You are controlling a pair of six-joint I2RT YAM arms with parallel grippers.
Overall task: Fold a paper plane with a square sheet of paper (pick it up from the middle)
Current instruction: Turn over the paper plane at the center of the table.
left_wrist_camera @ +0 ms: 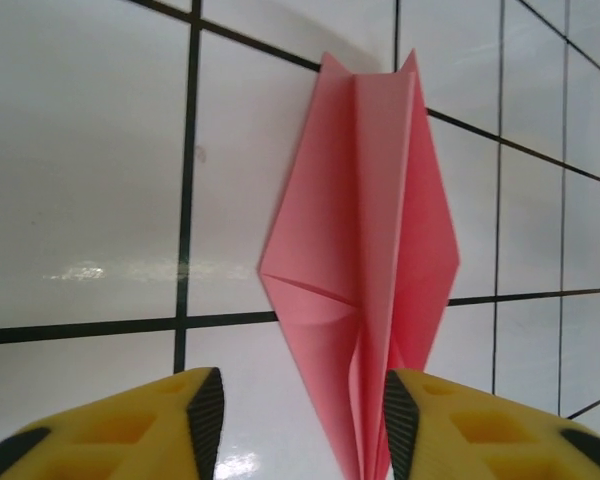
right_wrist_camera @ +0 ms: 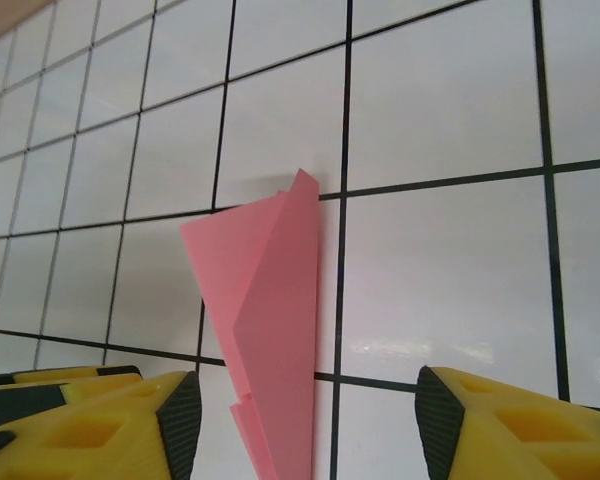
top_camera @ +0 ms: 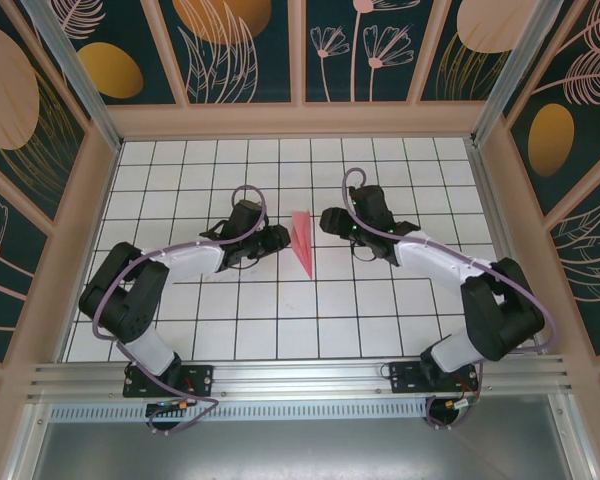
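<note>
The square sheet of paper is folded into a narrow pink paper plane [top_camera: 302, 242] and lies on the white grid table, its tip pointing toward the arms. My left gripper [top_camera: 280, 240] is at its left side. In the left wrist view the plane [left_wrist_camera: 365, 270] runs between the yellow fingers, its raised centre fold next to the right pad [left_wrist_camera: 400, 425], with a wide gap to the left pad. That gripper [left_wrist_camera: 302, 425] is open. My right gripper [top_camera: 328, 220] is at the plane's right side and stands wide open [right_wrist_camera: 308, 420], with the plane [right_wrist_camera: 270, 330] nearer its left finger.
The white tiled table [top_camera: 230, 320] is enclosed by wooden walls [top_camera: 90, 200] on three sides. Both arms bend inward toward the centre, their bases at the near edge [top_camera: 300, 375].
</note>
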